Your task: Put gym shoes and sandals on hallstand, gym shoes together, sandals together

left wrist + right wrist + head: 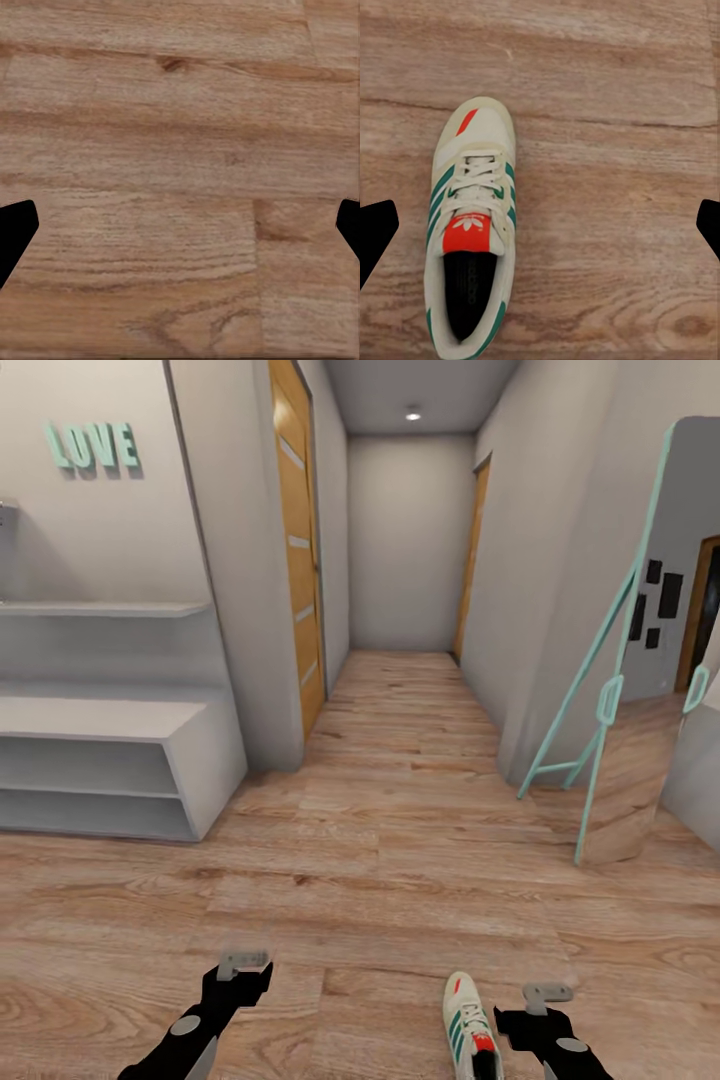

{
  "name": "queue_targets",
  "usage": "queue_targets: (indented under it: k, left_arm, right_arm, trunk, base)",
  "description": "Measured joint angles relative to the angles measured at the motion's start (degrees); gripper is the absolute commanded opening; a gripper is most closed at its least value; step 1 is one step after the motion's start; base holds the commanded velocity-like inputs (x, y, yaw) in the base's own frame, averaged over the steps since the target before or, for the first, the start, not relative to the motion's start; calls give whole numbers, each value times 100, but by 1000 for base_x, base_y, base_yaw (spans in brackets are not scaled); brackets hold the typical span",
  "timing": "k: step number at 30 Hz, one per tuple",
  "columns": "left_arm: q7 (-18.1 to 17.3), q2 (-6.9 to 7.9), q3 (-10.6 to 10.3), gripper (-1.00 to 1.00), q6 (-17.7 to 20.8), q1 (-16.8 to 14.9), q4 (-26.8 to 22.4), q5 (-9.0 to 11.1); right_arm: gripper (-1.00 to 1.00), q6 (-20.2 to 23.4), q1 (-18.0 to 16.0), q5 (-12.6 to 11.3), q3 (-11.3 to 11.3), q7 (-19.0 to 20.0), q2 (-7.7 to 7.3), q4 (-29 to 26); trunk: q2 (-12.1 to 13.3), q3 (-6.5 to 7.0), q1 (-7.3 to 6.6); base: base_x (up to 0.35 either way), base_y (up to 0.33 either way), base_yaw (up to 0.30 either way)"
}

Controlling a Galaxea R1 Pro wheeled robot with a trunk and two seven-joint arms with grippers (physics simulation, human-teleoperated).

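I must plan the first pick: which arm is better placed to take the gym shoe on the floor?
The right. The gym shoe lies just beside the right gripper and shows between its open fingers in the right wrist view. The left gripper faces bare corridor floor.

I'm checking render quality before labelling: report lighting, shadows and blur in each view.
Head view: even, soft light, one bright ceiling spot at the corridor's end, a floor reflection in the mint-framed leaning mirror; sharp. Left wrist view: light brown wood-plank floor soft, slightly blurred, shadowless. Right wrist view: cream-white lace-up sneaker with green stripes fairly crisp, barely any shadow cast beside it.
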Motion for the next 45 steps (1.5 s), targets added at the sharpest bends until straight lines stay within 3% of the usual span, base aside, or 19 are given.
queue_targets:
  k: [25,37,45]
  left_arm:
    - [0,3,0,100,0,-1,10,0]
    - [0,-3,0,100,-1,-1,16,0]
    - [0,3,0,100,-40,6,-16,7]
  right_arm:
    - [100,-2,3,-4,-9,0,0,0]
    - [100,0,2,-79,-10,-4,7,-1]
    - [100,2,1,-307,-14,-12,13,-16]
  trunk:
    - [-1003,-676,549]
    - [-1020,-1047,581]
    - [-1021,-1060,581]
  base:
    - [0,0,79]
    - [0,0,-53]
    - [0,0,-11]
